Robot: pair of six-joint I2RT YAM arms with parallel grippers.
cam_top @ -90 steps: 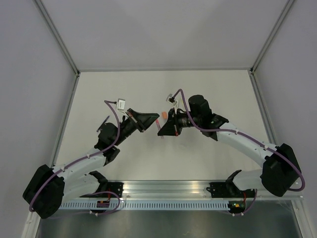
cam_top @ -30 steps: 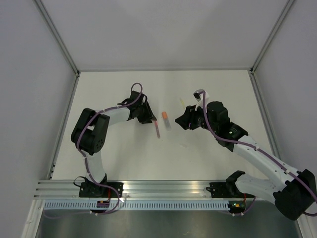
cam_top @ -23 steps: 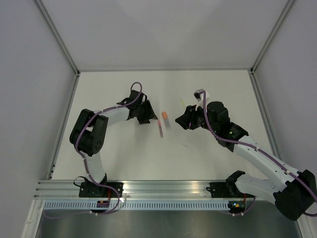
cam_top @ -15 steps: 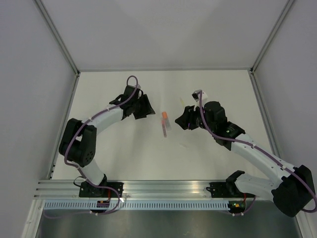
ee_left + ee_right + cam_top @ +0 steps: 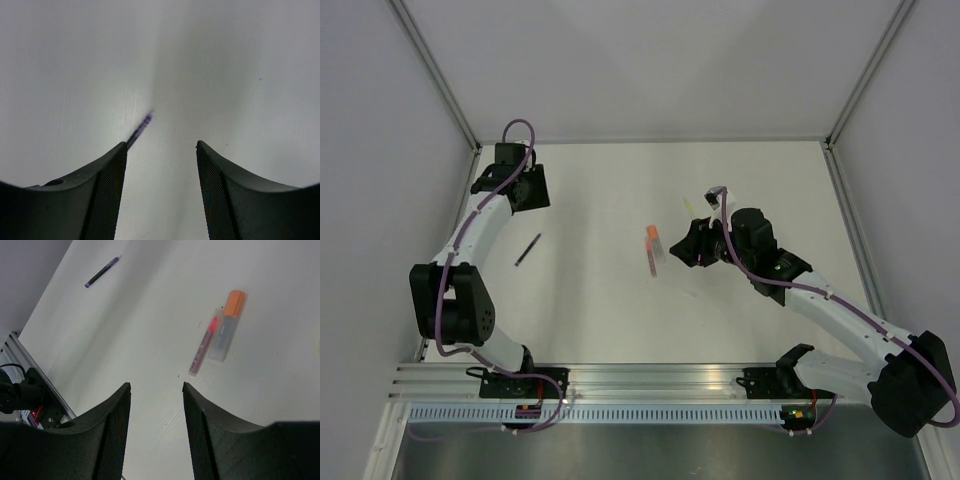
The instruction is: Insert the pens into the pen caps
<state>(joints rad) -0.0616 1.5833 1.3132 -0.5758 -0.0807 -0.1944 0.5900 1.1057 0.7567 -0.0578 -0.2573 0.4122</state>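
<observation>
The left gripper (image 5: 160, 147), fingers spread and empty, hangs near the far-left corner of the table (image 5: 600, 320). The right gripper (image 5: 156, 385), also spread and empty, hovers mid-table near the orange-capped marker (image 5: 226, 327) and pink pen (image 5: 203, 347). The black pen (image 5: 528, 249) lies toward the left edge.

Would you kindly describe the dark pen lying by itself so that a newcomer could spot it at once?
Start from the white table and look at its left half, near the left arm. There a dark pen lies alone, slanted. Unlike the pink-tipped pen and the orange-capped tube lying side by side in the middle, it is almost black with nothing beside it.
</observation>
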